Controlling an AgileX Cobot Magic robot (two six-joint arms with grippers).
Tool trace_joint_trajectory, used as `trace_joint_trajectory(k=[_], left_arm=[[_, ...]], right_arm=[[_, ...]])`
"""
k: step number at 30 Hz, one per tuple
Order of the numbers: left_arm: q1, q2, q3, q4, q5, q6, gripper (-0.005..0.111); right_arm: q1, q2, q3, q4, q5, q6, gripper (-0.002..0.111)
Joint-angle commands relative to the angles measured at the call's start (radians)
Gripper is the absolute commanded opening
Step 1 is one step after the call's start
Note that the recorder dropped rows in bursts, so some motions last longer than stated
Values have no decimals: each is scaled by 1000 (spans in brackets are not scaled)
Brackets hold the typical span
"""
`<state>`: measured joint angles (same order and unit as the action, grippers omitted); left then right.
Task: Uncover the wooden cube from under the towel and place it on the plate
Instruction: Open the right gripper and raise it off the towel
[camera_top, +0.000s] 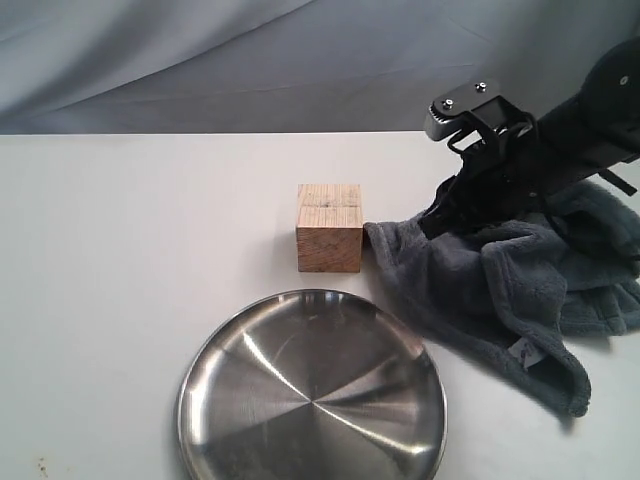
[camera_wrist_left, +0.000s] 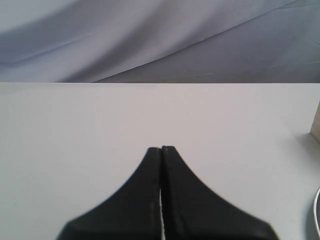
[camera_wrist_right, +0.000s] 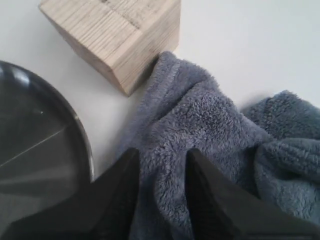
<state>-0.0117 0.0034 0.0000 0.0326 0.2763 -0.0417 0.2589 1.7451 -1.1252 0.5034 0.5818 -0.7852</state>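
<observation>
Right gripper (camera_wrist_right: 162, 155): jaws partly open above the towel (camera_wrist_right: 210, 115), nothing held. That's clear only in the right wrist view; in the ext. view the tips are lost against dark cloth. Left gripper (camera_wrist_left: 161, 149): jaws pressed together, nothing held, over bare table (camera_wrist_left: 75, 125); shows only in its own wrist view. Wooden cube (camera_top: 329, 228) sits uncovered on the table, towel edge touching its right side, just beyond the plate (camera_top: 312, 400) rim, not on it.

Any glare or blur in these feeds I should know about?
Exterior view: streaky glare on the plate, wooden cube sharp. Left wrist view: left gripper soft-edged. Right wrist view: right gripper blurred in the foreground, towel pile and cube grain crisp.
</observation>
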Motion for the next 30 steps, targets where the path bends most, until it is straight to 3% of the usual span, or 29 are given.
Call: trace_joint_trajectory(k=[1,14,18,24,30], left_arm=[[-5,-3,0,2,-11,-2,0],[-5,-3,0,2,-11,-2,0],[-5,-3,0,2,-11,-2,0],[-5,-3,0,2,-11,-2,0],[-5,-3,0,2,-11,-2,0]], right_arm=[[2,-7,1,-14,89,3,47],[2,-8,-1,110,93,-70,47],[2,-19,-1,213,86,-139,31],[2,-30,-1,376,92,-198,0],[2,-30,-1,390,109,-292,0]])
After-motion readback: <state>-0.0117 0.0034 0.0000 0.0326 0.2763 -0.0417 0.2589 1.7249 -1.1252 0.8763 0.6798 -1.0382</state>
